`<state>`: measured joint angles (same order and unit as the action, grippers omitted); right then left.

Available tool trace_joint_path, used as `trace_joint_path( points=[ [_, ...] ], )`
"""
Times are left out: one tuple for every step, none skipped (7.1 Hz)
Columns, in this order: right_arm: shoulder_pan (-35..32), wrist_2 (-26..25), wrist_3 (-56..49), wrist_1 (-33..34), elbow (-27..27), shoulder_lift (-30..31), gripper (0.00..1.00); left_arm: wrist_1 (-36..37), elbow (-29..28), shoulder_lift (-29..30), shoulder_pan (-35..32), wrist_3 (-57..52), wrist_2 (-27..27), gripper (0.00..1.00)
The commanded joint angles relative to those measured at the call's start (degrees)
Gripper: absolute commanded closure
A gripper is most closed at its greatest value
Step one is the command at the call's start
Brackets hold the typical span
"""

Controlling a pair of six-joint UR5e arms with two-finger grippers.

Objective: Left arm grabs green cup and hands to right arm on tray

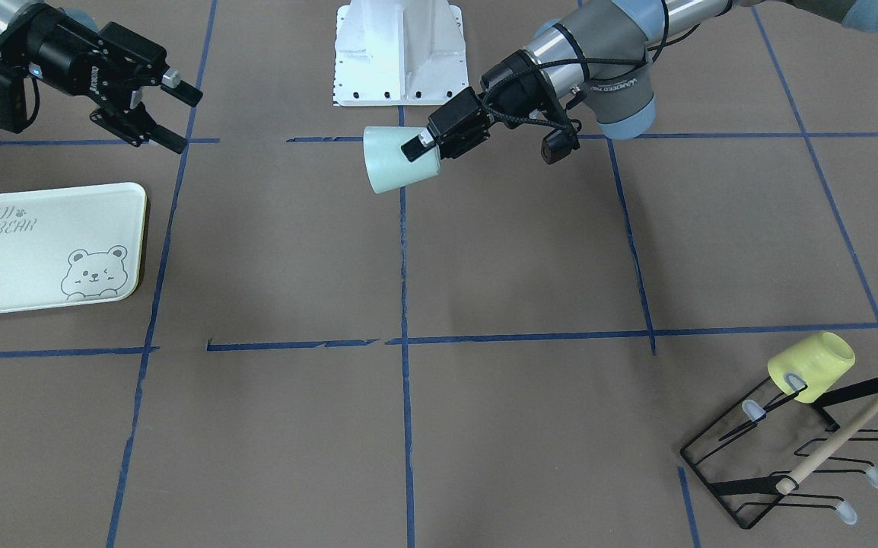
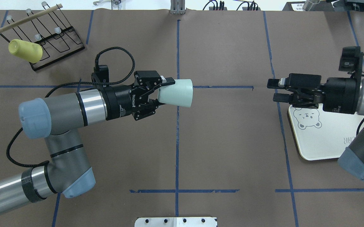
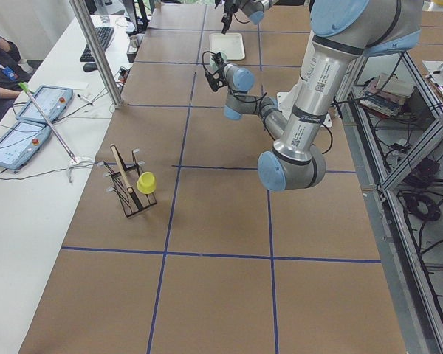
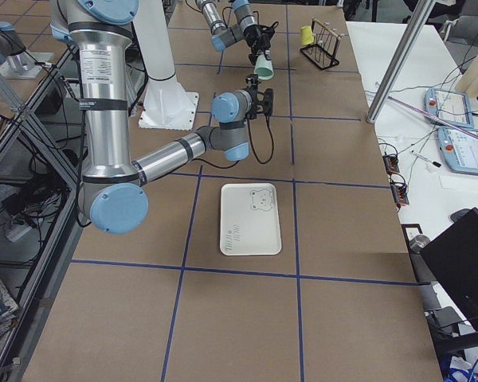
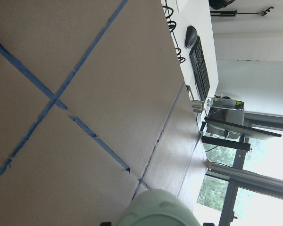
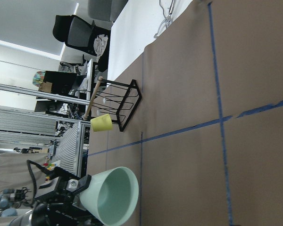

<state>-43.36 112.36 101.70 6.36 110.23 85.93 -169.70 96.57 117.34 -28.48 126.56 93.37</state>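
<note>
My left gripper (image 1: 418, 148) is shut on the base of the pale mint-green cup (image 1: 397, 164) and holds it on its side above the table's middle. The cup's mouth points toward my right arm. In the overhead view the cup (image 2: 177, 93) sticks out of the left gripper (image 2: 161, 93). My right gripper (image 2: 273, 91) is open and empty, level with the cup and well apart from it. It hovers beside the pale green bear tray (image 2: 320, 142). The tray (image 1: 20, 259) is empty. The right wrist view shows the cup's open mouth (image 6: 111, 195).
A pale yellow cup (image 1: 812, 365) hangs on a black wire rack (image 1: 789, 457) with a wooden rod, at the far corner on my left. It also shows in the overhead view (image 2: 26, 51). The white robot base (image 1: 399, 53) stands between the arms.
</note>
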Motion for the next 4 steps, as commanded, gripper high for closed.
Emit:
trace_joint_path(
  points=[
    [11.04,-12.72,2.28,-3.17,-0.01,-4.44,0.00,-3.62,0.63,0.00,1.23,2.01,0.06,0.66],
    [14.93,-14.96,2.10,-4.94,-0.45,-5.94,0.00,-4.06,0.64,0.00,1.24,2.11,0.06,0.66],
    [16.45,-15.24,2.19,-4.87,-0.63,-8.39,0.00,-4.32,0.64,-0.09,1.24,2.11,0.06,0.66],
    [17.42,-15.24,2.10,-4.61,-1.06,-9.28,0.00,-4.32,0.72,-0.09,1.24,1.93,0.14,0.66]
  ],
)
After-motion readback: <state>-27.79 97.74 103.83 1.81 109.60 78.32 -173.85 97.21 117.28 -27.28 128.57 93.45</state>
